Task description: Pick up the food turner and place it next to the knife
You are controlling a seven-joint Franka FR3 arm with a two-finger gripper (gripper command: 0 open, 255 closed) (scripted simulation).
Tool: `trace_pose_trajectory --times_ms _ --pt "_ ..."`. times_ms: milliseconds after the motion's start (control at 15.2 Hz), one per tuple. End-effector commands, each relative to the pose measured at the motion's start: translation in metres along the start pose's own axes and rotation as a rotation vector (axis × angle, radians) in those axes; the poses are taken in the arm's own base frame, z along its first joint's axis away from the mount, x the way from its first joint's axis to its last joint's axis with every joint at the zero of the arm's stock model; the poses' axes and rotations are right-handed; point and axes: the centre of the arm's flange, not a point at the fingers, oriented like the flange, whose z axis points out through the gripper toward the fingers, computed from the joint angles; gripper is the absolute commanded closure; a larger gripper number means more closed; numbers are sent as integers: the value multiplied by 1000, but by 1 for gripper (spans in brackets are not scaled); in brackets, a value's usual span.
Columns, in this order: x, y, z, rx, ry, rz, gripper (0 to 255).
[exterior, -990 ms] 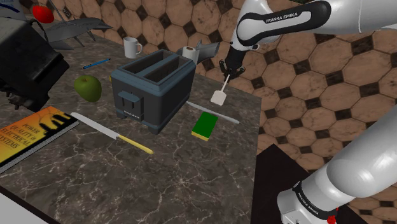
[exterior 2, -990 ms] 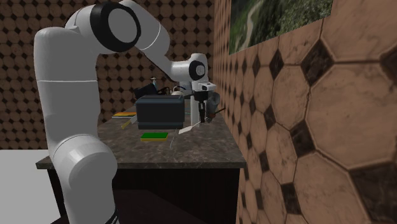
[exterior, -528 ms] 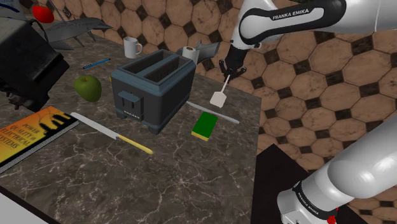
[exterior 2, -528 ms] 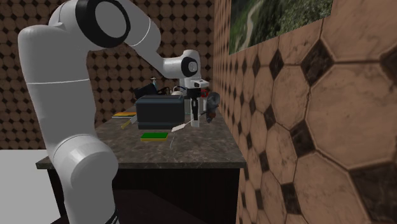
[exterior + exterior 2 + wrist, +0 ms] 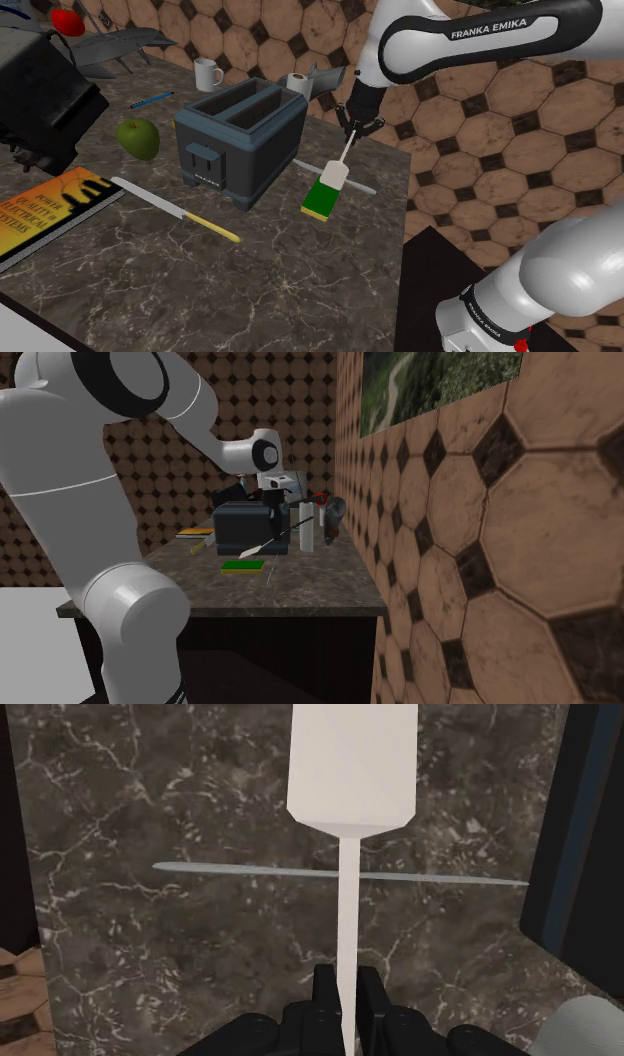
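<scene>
Knife (image 5: 170, 208) lies before the toaster (image 5: 238, 140), well toward the shoulder view's left of the gripper (image 5: 352, 126), its long axis slanting across the counter (image 5: 300, 275). The turner (image 5: 337, 168) hangs blade-down above the sponge (image 5: 320, 200), its thin handle clamped between the 2 fingers (image 5: 322, 989).

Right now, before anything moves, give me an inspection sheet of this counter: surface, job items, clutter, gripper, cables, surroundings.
Surface: dark marble countertop.
Job's things: white food turner, lifted by its handle, blade near the green sponge; yellow-handled knife lying flat in front of the toaster.
Clutter: toaster, green sponge, green apple, white mug, book, thin grey strip beside the sponge.
Gripper: the gripper is shut on the food turner.
Cables: nothing seen.
Surroundings: brown tiled wall.
</scene>
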Motion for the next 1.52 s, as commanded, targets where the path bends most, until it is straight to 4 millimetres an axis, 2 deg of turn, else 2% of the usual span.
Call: trace_pose_trajectory --times_ms 0,1452 --pt "-26 4 0 0 0 1 255" --pt "-315 26 -19 0 0 1 255"
